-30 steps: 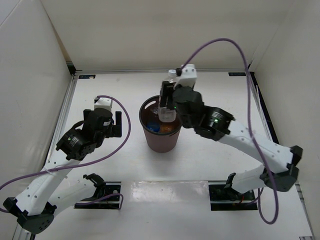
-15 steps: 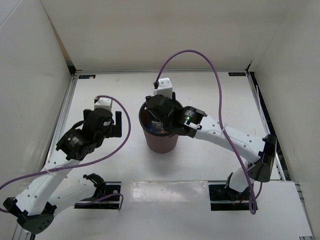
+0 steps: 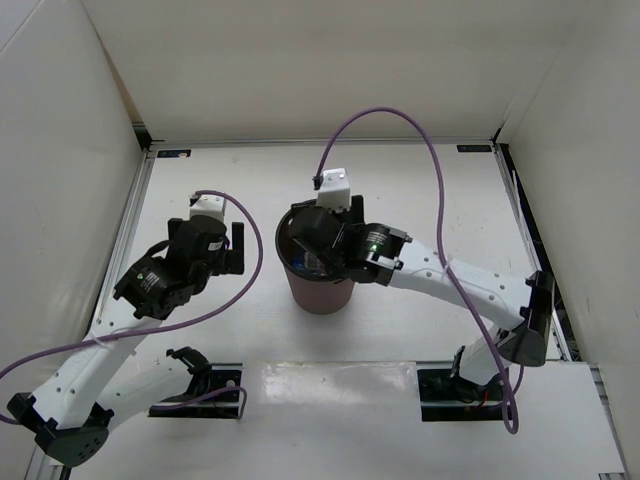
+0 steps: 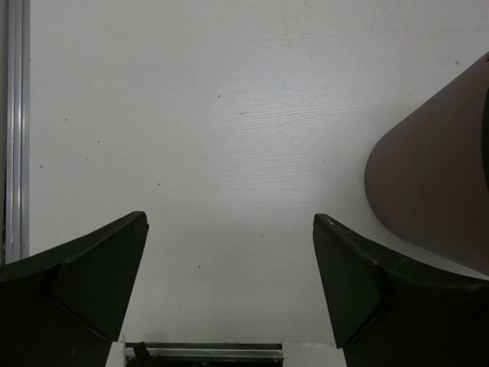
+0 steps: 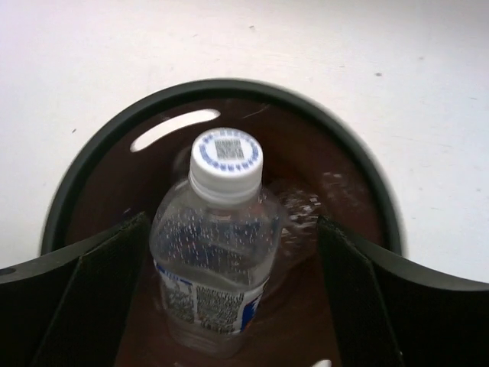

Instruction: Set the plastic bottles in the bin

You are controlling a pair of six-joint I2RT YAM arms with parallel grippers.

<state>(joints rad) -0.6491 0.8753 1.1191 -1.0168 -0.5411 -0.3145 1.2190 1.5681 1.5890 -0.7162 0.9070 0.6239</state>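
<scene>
right wrist view: the right pincer (image 5: 231, 222) stands wide at the bin (image 5: 229, 86), a clear bottle (image 5: 218, 252) loose between its fingers, cap up, long axis pointing down into the bin. the left pincer (image 4: 229, 222), also wide and holding nothing, hangs over the table (image 4: 229, 115) nearby.

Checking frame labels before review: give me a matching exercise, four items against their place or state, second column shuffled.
Column 1
1. left hand
2. right hand
3. white-capped bottle
4. bin

Column 2
A. inside the bin, cap end up
B. open over bare table, bin off to one side
C. maroon-brown with a black rim, standing between the arms
D. open above the bin's mouth, straddling the bottle

Pairs: 1-B, 2-D, 3-A, 4-C
</scene>
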